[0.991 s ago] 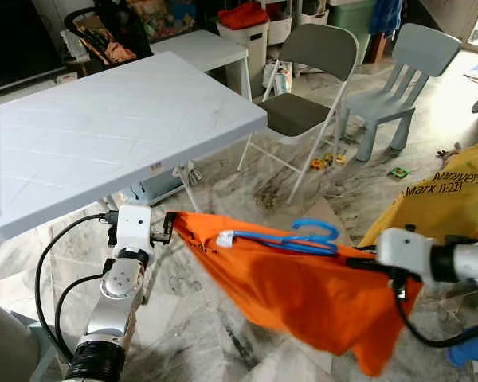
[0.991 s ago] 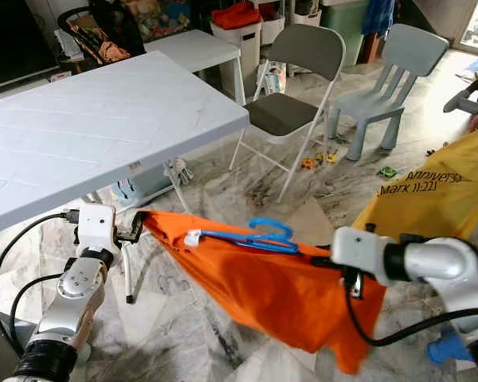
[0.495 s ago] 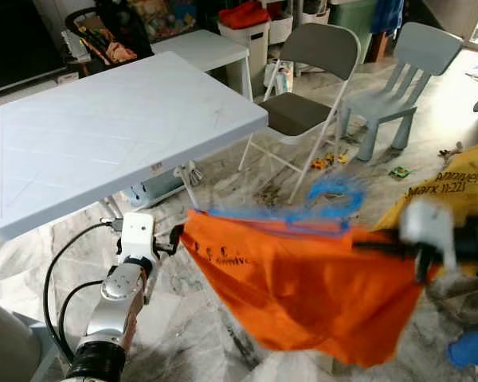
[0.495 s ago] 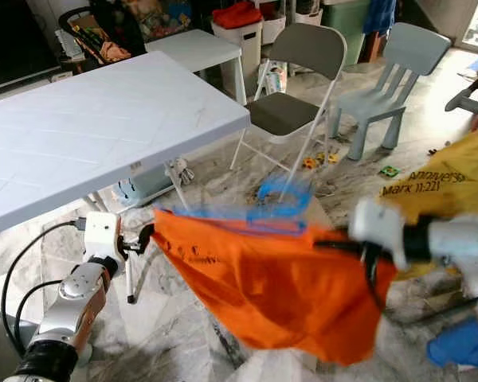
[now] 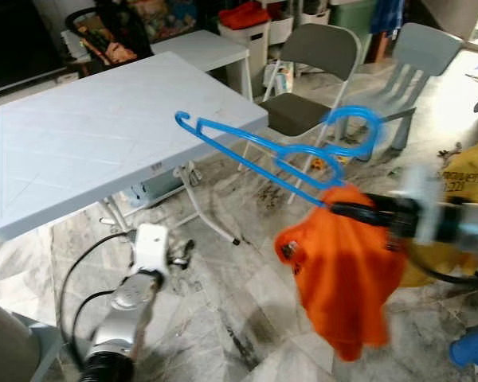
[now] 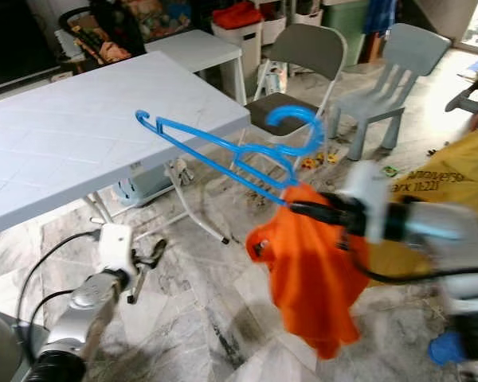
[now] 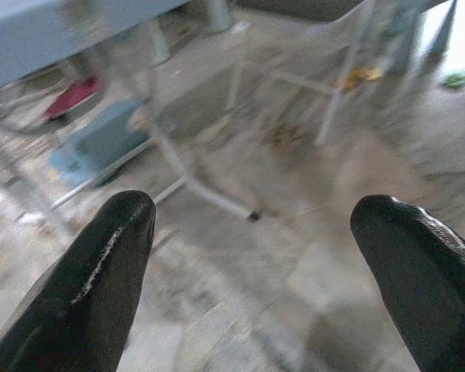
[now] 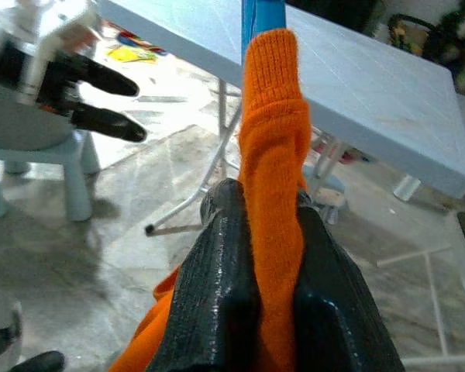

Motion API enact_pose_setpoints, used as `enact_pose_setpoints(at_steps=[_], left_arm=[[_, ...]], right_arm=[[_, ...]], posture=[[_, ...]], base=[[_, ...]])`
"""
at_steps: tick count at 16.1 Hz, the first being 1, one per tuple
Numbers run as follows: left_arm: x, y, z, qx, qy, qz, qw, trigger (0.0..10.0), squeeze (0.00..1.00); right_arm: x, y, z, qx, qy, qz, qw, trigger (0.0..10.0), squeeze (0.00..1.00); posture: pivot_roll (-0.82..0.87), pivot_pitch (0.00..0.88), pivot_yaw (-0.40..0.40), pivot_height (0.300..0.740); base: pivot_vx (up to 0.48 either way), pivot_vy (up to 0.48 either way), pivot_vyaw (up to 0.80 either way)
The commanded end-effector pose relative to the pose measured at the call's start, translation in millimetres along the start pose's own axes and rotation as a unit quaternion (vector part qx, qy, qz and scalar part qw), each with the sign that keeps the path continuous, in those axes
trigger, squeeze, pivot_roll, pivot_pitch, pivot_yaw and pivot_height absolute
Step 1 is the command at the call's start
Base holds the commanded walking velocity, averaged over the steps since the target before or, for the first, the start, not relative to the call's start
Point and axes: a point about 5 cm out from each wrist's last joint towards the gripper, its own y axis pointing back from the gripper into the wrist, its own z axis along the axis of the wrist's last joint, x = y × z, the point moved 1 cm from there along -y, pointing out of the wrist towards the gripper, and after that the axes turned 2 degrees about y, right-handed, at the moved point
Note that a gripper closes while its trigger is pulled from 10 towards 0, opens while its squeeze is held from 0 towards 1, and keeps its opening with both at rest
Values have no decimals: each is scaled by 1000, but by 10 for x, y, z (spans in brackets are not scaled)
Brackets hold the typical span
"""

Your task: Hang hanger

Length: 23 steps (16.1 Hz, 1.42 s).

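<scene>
Blue plastic hanger (image 5: 275,151) is held aloft beside the near corner of the white folding table (image 5: 80,143), its long bar slanting up over that corner and its hook curled toward the grey folding chair (image 5: 307,76) beyond the table. Orange shirt (image 5: 342,270) hangs bunched from the hanger's lower end, drooping toward the marble floor (image 5: 223,310) clear of the table. Right gripper (image 5: 346,212) has its black fingers (image 8: 217,294) pinched tight on a fold of the shirt; in the right wrist view the cloth runs up between them to the hanger. Arm is motion-blurred. Left gripper (image 5: 183,253) sits low, below the table's near edge, fingers (image 7: 101,271) spread wide and holding nothing. Light blue child's chair (image 5: 418,56) stands past the grey chair. Yellow printed cloth (image 6: 454,183) lies behind the right arm.
</scene>
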Motion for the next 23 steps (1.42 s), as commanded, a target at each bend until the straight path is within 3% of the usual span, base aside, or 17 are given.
enact_pose_setpoints(at_steps=[1,4,6,8,11,12,13,14,17,20,21,22,23], left_arm=[[-131,45,78,-29,-9,-59,998,10000,1000],[-385,141,295,-95,-71,-148,982,10000,1000],[-467,172,421,-130,-79,-176,973,10000,1000],[-587,267,474,-145,-126,-237,952,10000,1000],[-590,354,453,-142,-165,-266,939,10000,1000],[-566,384,433,-135,-194,-283,930,10000,1000],[-551,409,414,-129,-208,-296,923,10000,153],[-525,442,395,-115,-208,-316,918,10000,0],[-460,493,307,-78,-234,-353,902,10000,0],[-452,506,181,-39,-238,-394,887,10000,0],[-463,496,170,-37,-236,-398,886,4902,0],[-479,477,158,-33,-236,-405,883,3216,0],[-480,462,162,-35,-238,-405,882,0,0]], right_arm=[[-53,-152,-9,18,33,-40,998,10000,0],[-61,-320,-159,61,51,-87,993,10000,0],[-7,-403,-268,81,48,-93,991,10000,0],[63,-432,-455,134,98,-76,983,10000,0],[105,-377,-588,168,117,-40,978,10000,0],[160,-340,-626,174,129,-8,976,10000,0],[224,-289,-653,178,137,28,974,10000,0],[277,-202,-684,185,136,68,971,10000,0],[296,-15,-674,192,139,134,962,10000,0],[263,27,-555,170,142,171,960,10000,0],[272,18,-523,162,144,181,959,10000,0],[295,12,-482,154,150,204,955,10000,0],[308,12,-469,155,155,217,951,10000,0]], posture=[[-147,0,98,740],[-143,0,101,740],[-143,0,101,740],[-135,0,101,740],[-128,0,105,740],[-127,0,106,740],[-124,0,108,740],[-124,0,111,740],[-126,0,117,740],[-132,0,123,740],[-132,0,123,740],[-133,0,125,740],[-134,0,126,740]], base=[[0,0,0],[0,0,0],[0,0,0],[0,0,0],[0,0,0],[0,0,0],[0,0,0],[0,0,0],[0,0,0],[0,0,0],[0,0,0],[0,0,0],[0,0,0]])
